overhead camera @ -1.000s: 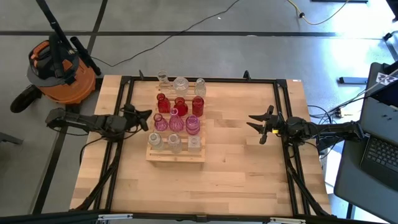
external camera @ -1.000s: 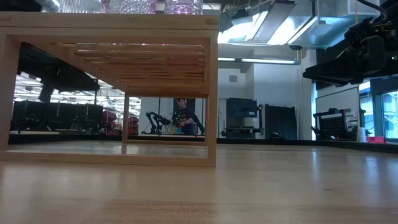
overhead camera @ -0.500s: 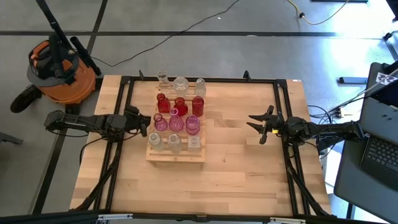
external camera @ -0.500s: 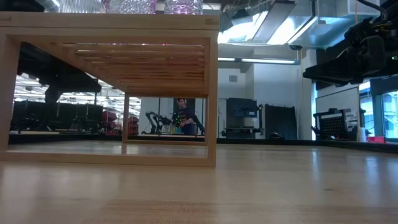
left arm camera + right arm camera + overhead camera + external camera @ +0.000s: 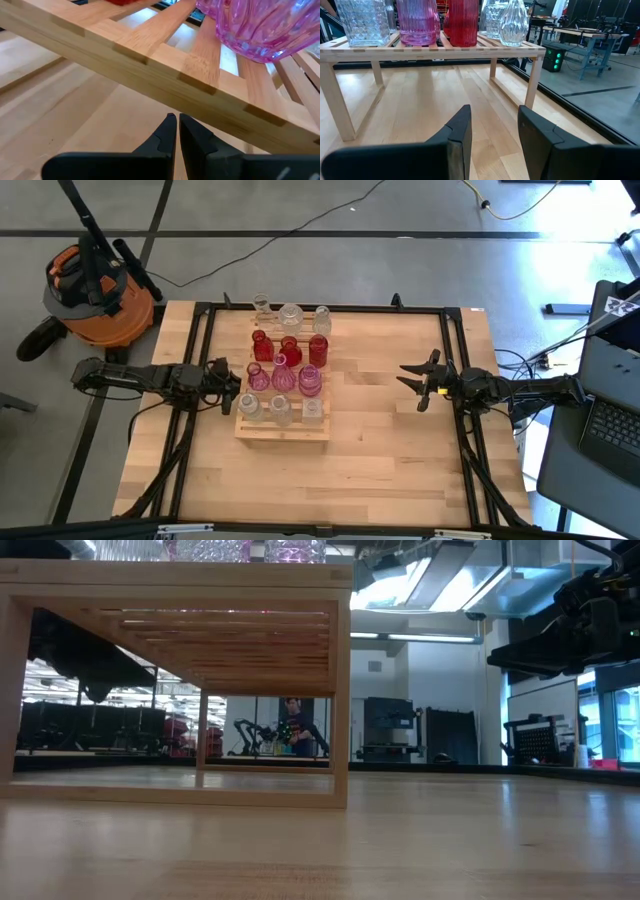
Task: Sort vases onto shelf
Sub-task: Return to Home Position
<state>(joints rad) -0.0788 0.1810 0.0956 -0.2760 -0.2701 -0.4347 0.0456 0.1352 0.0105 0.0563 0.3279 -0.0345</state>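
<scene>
The pale wooden shelf (image 5: 285, 432) stands left of the table's middle on its legs. Several glass vases stand upright on its slats: clear ones (image 5: 290, 315) on the far row, red (image 5: 290, 348), pink (image 5: 283, 378), and clear (image 5: 280, 410) on the near row. My left gripper (image 5: 234, 385) hovers at the shelf's left side, shut. In the left wrist view its fingertips (image 5: 176, 119) are just under the shelf's side rail (image 5: 150, 60), below a pink vase (image 5: 260, 25); I cannot tell whether they touch it. My right gripper (image 5: 408, 380) waits open, far right of the shelf (image 5: 435, 46).
Bare tabletop (image 5: 370, 415) lies between the shelf and my right gripper. Black frame rails (image 5: 330, 308) run along the table's edges. An orange vacuum (image 5: 95, 285) stands off the far left corner, a laptop (image 5: 605, 390) off the right edge. The low view looks under the shelf (image 5: 180, 690).
My left gripper has moved a little toward the table's near edge along the shelf's left side and sunk lower. Its fingers, shut a second ago, have stayed together. The vases and the shelf have stayed where they were.
</scene>
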